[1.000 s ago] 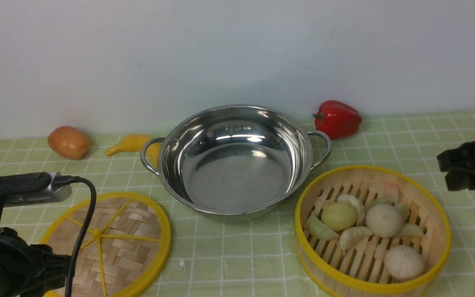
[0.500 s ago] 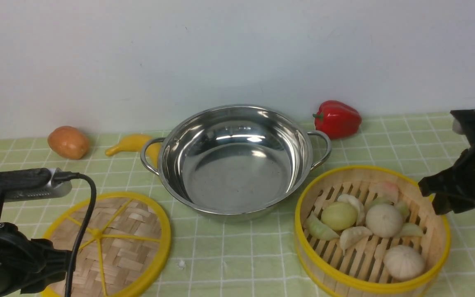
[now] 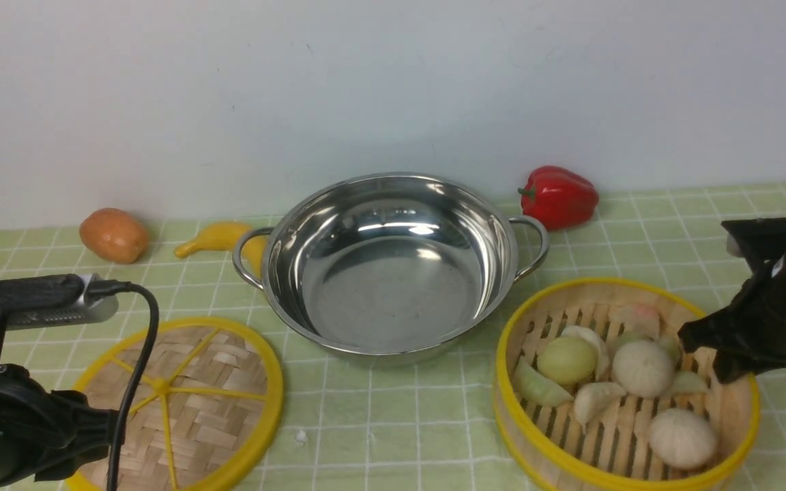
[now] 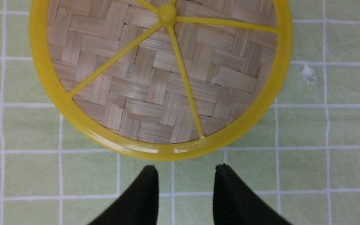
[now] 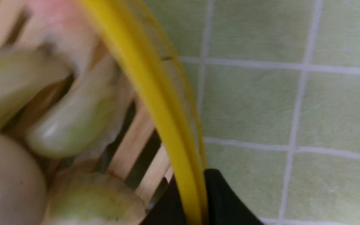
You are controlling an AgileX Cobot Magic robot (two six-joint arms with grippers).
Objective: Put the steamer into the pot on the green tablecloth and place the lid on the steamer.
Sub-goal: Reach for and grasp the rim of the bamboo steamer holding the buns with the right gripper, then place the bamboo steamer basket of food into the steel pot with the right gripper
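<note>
The steamer (image 3: pixel 611 436), a yellow-rimmed bamboo basket holding pale buns and dumplings, sits at the front right of the green tablecloth (image 3: pixel 393 436). My right gripper (image 3: pixel 714 351) is shut on its right wall; in the right wrist view the yellow rim (image 5: pixel 142 78) runs between the black fingers of the gripper (image 5: pixel 194 187). The shiny pot (image 3: pixel 386 286) stands empty in the middle. The flat woven lid (image 3: pixel 188 402) lies at the front left. My left gripper (image 4: pixel 184 170) is open over the cloth, just short of the lid's rim (image 4: pixel 155 153).
A red pepper (image 3: pixel 560 196) lies behind the pot on the right. A brown potato (image 3: pixel 113 235) and a yellow toy fruit (image 3: pixel 219 239) lie behind it on the left, near the wall. A small white speck (image 3: pixel 299 436) sits on the cloth.
My right arm came down and leftward onto the steamer's right wall and its fingers closed on it. The steamer shifted slightly to the right. The left arm barely moved.
</note>
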